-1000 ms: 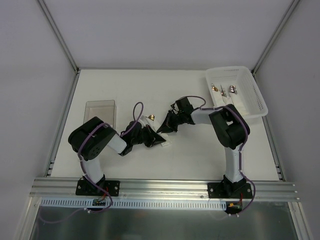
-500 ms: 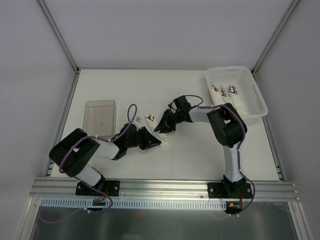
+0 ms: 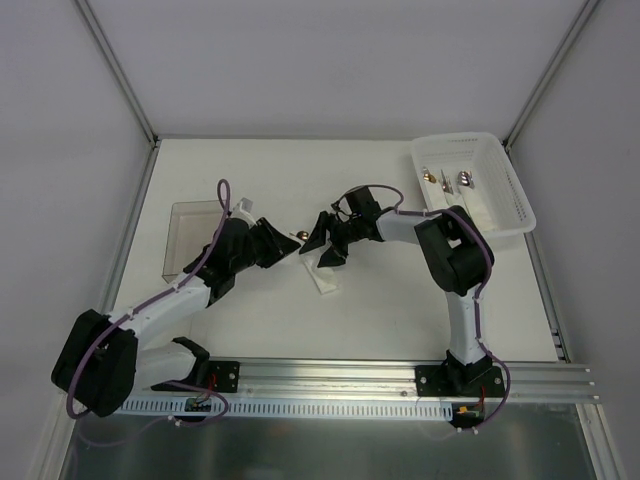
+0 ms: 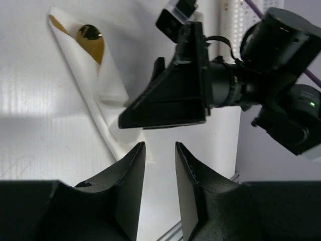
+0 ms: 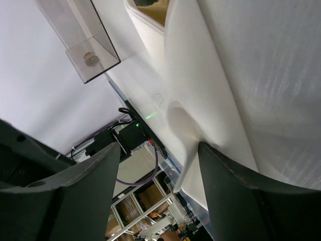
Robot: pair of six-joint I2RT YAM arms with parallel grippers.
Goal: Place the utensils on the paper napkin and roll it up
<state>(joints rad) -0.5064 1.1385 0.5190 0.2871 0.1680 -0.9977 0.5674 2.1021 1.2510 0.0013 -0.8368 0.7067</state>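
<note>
The paper napkin [image 3: 323,277] lies rolled into a white bundle mid-table. A copper-gold utensil head [image 4: 90,38] pokes out of its top end. More utensils [image 3: 447,180] lie in the white basket [image 3: 505,215] at the back right. My left gripper [image 3: 284,245] is just left of the roll; its jaws [image 4: 159,146] are open a little with nothing between them. My right gripper [image 3: 324,242] is open at the roll's upper end. In the right wrist view its jaws [image 5: 159,150] are wide apart, and one finger [image 5: 235,191] rests against the napkin [image 5: 200,85].
A clear plastic box [image 3: 195,235] stands at the left, close behind my left arm. The two grippers face each other only a few centimetres apart over the roll. Metal frame rails border the table.
Both grippers have opened and let go of the napkin roll. My left arm has stretched out, and its gripper has moved back and left of the roll. The right gripper shifted slightly left.
</note>
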